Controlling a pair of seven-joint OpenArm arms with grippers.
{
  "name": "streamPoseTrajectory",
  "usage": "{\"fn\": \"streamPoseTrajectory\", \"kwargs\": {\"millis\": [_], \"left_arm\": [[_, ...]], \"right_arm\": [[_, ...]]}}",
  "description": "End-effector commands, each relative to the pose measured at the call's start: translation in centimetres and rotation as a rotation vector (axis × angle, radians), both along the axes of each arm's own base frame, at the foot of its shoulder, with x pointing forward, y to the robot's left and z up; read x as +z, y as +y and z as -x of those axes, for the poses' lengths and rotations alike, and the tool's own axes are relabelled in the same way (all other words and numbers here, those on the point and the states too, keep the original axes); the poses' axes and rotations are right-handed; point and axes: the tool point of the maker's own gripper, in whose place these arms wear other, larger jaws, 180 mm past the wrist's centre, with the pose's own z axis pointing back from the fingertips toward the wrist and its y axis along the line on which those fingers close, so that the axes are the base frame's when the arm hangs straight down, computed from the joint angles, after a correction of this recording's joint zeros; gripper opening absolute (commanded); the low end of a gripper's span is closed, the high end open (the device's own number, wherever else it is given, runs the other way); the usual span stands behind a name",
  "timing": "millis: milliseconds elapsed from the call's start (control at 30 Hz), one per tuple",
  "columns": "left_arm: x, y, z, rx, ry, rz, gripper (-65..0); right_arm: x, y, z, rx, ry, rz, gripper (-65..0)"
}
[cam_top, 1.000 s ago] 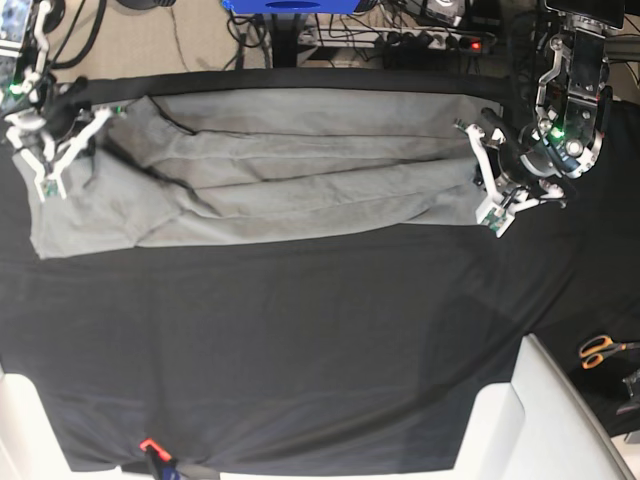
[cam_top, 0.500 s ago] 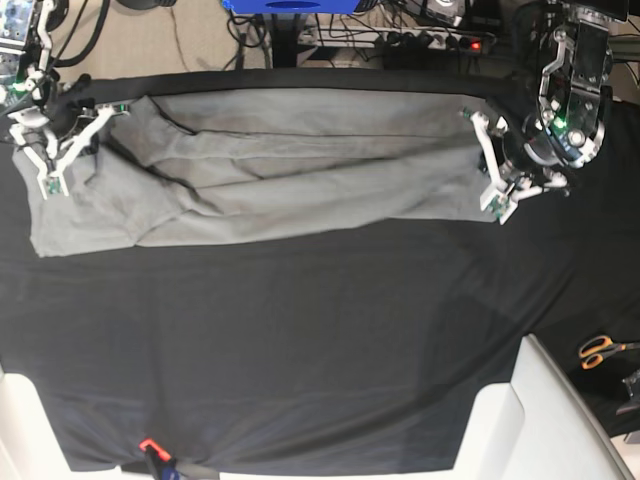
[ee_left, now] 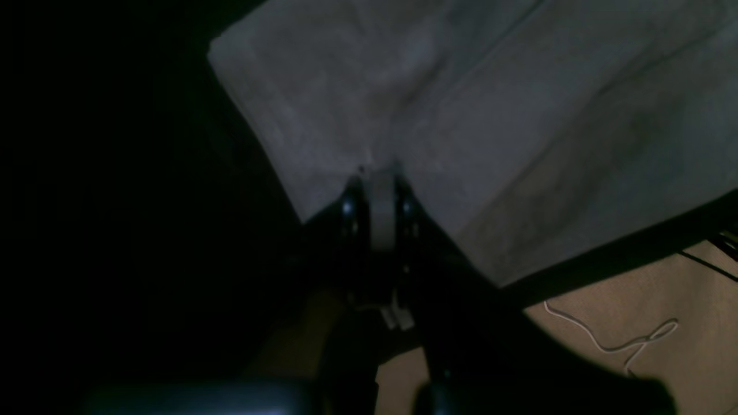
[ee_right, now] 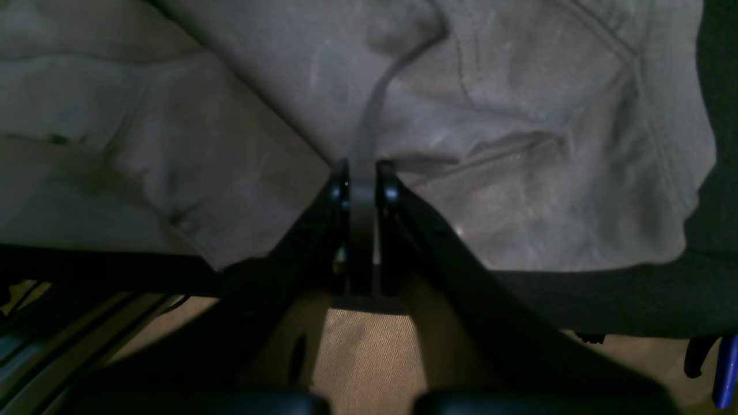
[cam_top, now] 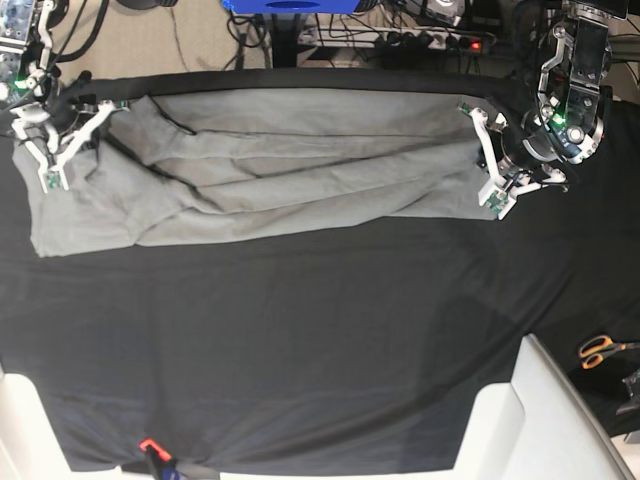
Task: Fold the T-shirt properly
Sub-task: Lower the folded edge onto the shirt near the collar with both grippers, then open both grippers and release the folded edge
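Base view, near edge: orange-handled scissors point(cam_top: 603, 350) at 4 o'clock, well apart from the work. Black table cover point(cam_top: 300, 340) bare across the near half.

T-shirt point(cam_top: 270, 165) lies along the far edge, long axis running 9 to 3 o'clock, sleeve end toward 9, folded into lengthwise pleats that sag between the arms.

Left gripper point(cam_top: 487, 160) at 3 o'clock, jaws pinched on the T-shirt's edge. Right gripper point(cam_top: 60, 140) at 10 o'clock, jaws likewise clamped on fabric.

Left wrist view: left gripper point(ee_left: 377, 173) nips a thin fold; a squared cloth corner and floor show, not legible from base.

Right wrist view: right gripper point(ee_right: 362, 173) holds a raised ridge beside sleeve seams.
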Motion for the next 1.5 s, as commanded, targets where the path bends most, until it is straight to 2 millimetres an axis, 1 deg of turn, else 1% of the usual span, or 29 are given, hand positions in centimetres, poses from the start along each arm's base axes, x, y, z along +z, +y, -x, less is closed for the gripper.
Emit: {"fn": "streamPoseTrajectory", "kwargs": {"millis": [0, 233, 333, 400, 533, 567, 600, 667, 700, 800, 867, 933, 1000, 1033, 1067, 1100, 1167, 1233, 1267, 1333, 1400, 1433, 1467], "left_arm": [[0.9, 0.3, -0.9, -0.006, -0.034, -0.007, -65.0], [0.7, 0.1, -0.6, -0.01, -0.027, -0.006, -65.0], [0.7, 0.2, -0.6, -0.01, -0.026, -0.007, -65.0], [0.7, 0.2, -0.6, -0.009, -0.024, -0.007, -65.0], [0.8, 0.5, -0.6, -0.001, -0.025, -0.012, -65.0], [0.8, 0.5, -0.6, 0.001, -0.025, -0.013, -65.0], [0.7, 0.5, -0.6, 0.002, -0.024, -0.013, -65.0], [0.6, 0.5, -0.1, 0.002, -0.017, -0.012, -65.0], [0.9, 0.4, -0.3, -0.002, -0.027, -0.01, -61.9], [1.6, 0.0, -0.5, -0.012, -0.047, -0.009, -41.3], [3.1, 1.1, -1.4, 0.026, -0.099, -0.019, -25.0], [4.5, 2.0, -2.2, 0.058, -0.145, -0.021, -12.0], [6.7, 2.7, -3.2, 0.086, -0.217, -0.024, -1.3], [8.0, 3.0, -3.7, 0.105, -0.26, -0.024, 0.0], [9.2, 3.2, -4.1, 0.127, -0.3, -0.016, 0.0], [9.9, 3.3, -4.3, 0.144, -0.325, 0.003, 0.0], [10.6, 4.7, -4.0, 0.207, -0.335, 0.06, 0.0], [10.1, 5.9, -3.0, 0.28, -0.305, 0.136, 0.0], [9.6, 6.3, -2.4, 0.307, -0.284, 0.191, 0.0], [7.8, 7.2, -1.0, 0.348, -0.243, 0.311, 0.0], [5.2, 8.2, 0.7, 0.4, -0.187, 0.426, 0.0], [3.5, 9.0, 1.7, 0.473, -0.153, 0.474, 0.0], [2.3, 9.5, 2.5, 0.52, -0.126, 0.5, 0.0]], "right_arm": [[0.6, -0.5, -0.3, 0.0, -0.024, 0.012, -65.0], [0.5, -0.5, -0.1, -0.001, -0.016, 0.012, -65.0], [0.4, -0.5, 0.0, -0.001, -0.014, 0.011, -63.9], [0.5, -0.8, 0.1, -0.017, -0.016, 0.012, -59.1], [0.8, -2.3, 0.8, -0.098, -0.004, 0.019, -44.4], [0.9, -2.9, 0.9, -0.118, -0.006, 0.024, -41.7], [1.0, -3.2, 1.0, -0.127, -0.007, 0.028, -39.6], [1.1, -3.7, 1.1, -0.141, -0.009, 0.034, -38.4], [1.1, -4.0, 1.2, -0.15, -0.012, 0.038, -38.1], [1.8, -5.3, 1.3, -0.184, -0.033, 0.056, -38.0], [2.8, -6.0, 0.9, -0.199, -0.063, 0.074, -38.0], [3.6, -6.3, 0.6, -0.2, -0.085, 0.086, -38.0], [4.2, -6.6, 0.4, -0.207, -0.101, 0.096, -38.0], [4.3, -6.8, 0.3, -0.211, -0.107, 0.097, -38.0], [4.4, -6.8, 0.2, -0.211, -0.11, 0.097, -38.1], [4.4, -6.7, 0.2, -0.212, -0.113, 0.095, -38.3], [4.4, -6.2, -0.1, -0.228, -0.143, 0.076, -38.4], [4.6, -6.5, 0.0, -0.262, -0.18, 0.07, -38.4], [4.8, -6.7, 0.0, -0.277, -0.201, 0.069, -38.4], [4.9, -6.7, 0.1, -0.286, -0.222, 0.067, -38.4], [4.8, -6.7, 0.1, -0.287, -0.222, 0.067, -38.4], [4.8, -6.7, 0.1, -0.287, -0.22, 0.067, -38.4], [4.8, -6.7, 0.1, -0.287, -0.22, 0.067, -38.4]]}}
